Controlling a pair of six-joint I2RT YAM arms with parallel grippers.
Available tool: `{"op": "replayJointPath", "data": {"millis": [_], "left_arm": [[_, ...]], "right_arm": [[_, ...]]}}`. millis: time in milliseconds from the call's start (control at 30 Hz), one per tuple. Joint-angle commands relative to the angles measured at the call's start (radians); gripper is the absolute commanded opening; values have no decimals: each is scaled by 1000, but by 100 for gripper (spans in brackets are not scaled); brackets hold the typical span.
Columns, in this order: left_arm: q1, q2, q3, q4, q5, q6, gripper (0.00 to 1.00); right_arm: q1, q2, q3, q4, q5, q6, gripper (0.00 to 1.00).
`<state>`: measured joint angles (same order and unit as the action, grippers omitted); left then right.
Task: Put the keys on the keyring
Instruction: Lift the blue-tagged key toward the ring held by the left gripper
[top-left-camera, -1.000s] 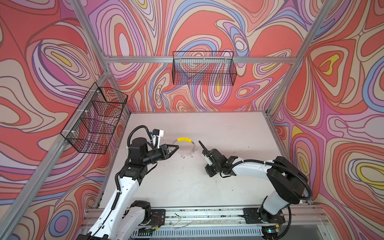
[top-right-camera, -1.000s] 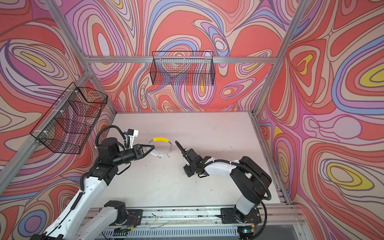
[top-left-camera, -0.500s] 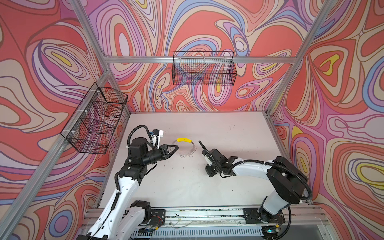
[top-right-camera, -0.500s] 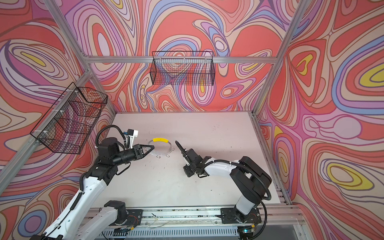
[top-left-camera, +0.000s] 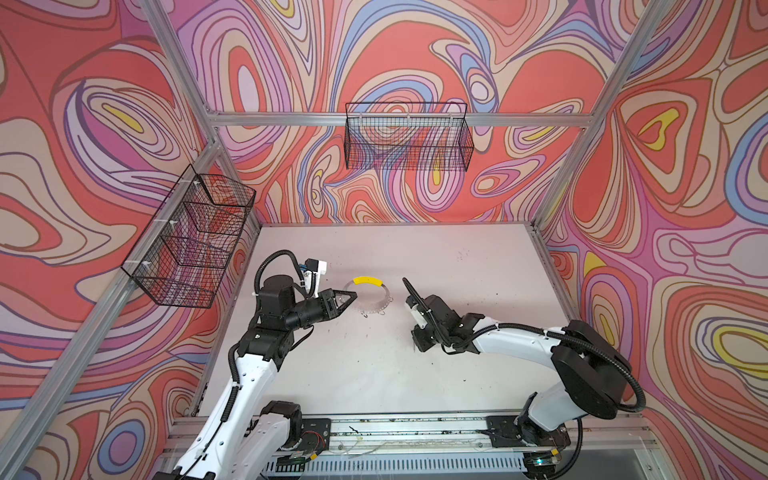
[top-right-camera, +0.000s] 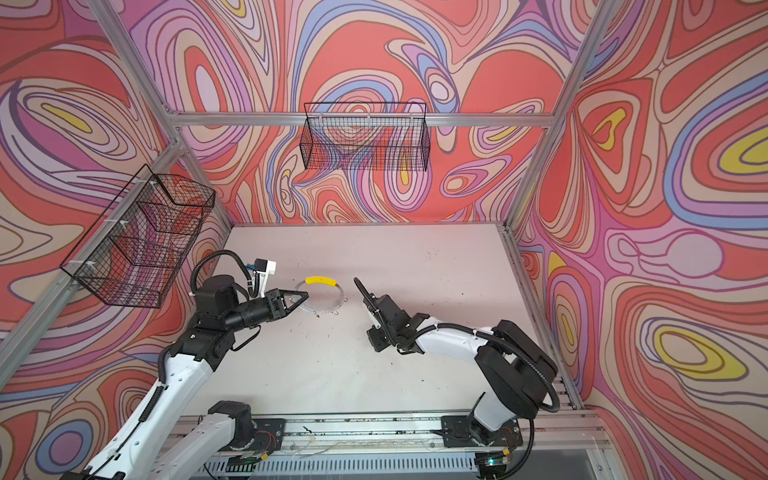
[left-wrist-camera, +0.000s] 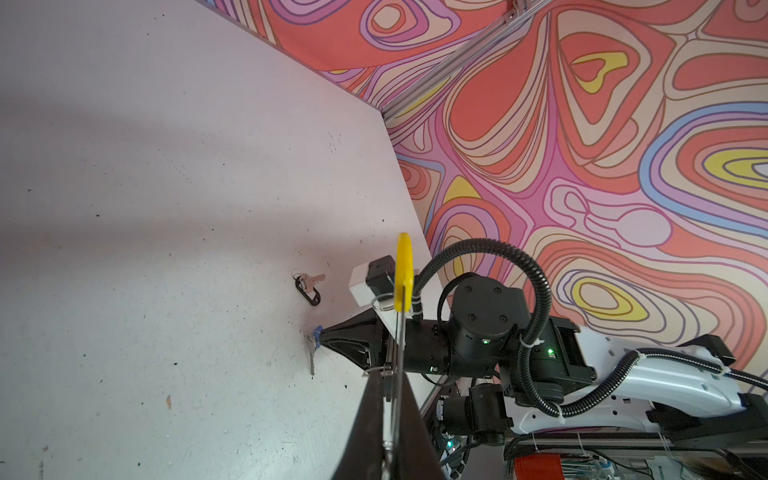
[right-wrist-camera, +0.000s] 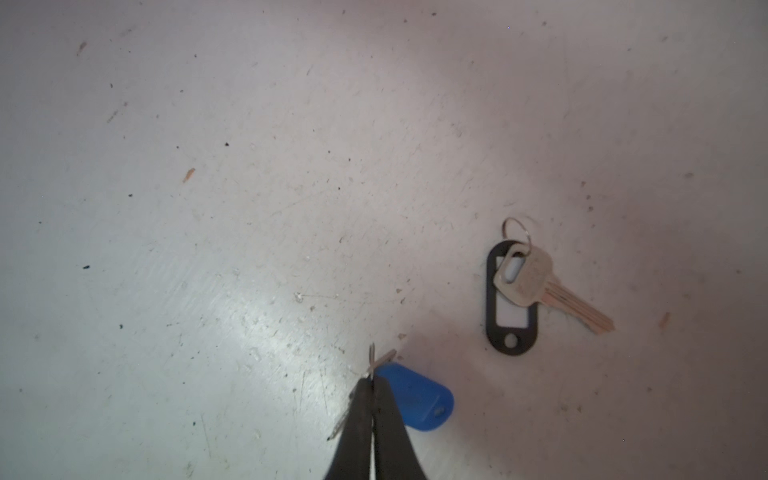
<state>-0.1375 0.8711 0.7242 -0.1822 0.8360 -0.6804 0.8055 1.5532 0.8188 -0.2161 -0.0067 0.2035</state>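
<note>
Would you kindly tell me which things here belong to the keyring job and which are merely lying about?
Job: keyring in left fingers; blue-tag key in right fingers; black-tag key on table.
Lying about: back basket, side basket, both wall-hung.

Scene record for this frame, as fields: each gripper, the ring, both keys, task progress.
left gripper: shut on the rim of the keyring
right gripper: shut on the blue-tag key, low over the table
keyring: held, no key on it
black-tag key: lying on the table, apart from both grippers
progress: neither key on the keyring yet
</note>
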Motion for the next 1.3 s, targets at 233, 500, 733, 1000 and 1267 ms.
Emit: {"op": "replayJointPath", "data": {"millis": [233, 500, 733, 1000, 1267], "left_arm": [[-17, -5, 95, -19, -125, -34, 0], [-151, 72, 182, 90, -361, -37, 0], [-214, 66, 185, 182, -499, -55, 0], [-241, 29, 187, 165, -525, -40, 0], [-246, -22, 187, 123, -532, -8, 0]], "right_arm": [[35, -184, 149, -137, 38, -32, 0], [183, -263, 326, -201, 23, 26, 0], [249, -309, 365, -208, 38, 60, 0], [249, -263, 388, -130, 38, 45, 0], [250, -219, 418, -49, 43, 34, 0]]}}
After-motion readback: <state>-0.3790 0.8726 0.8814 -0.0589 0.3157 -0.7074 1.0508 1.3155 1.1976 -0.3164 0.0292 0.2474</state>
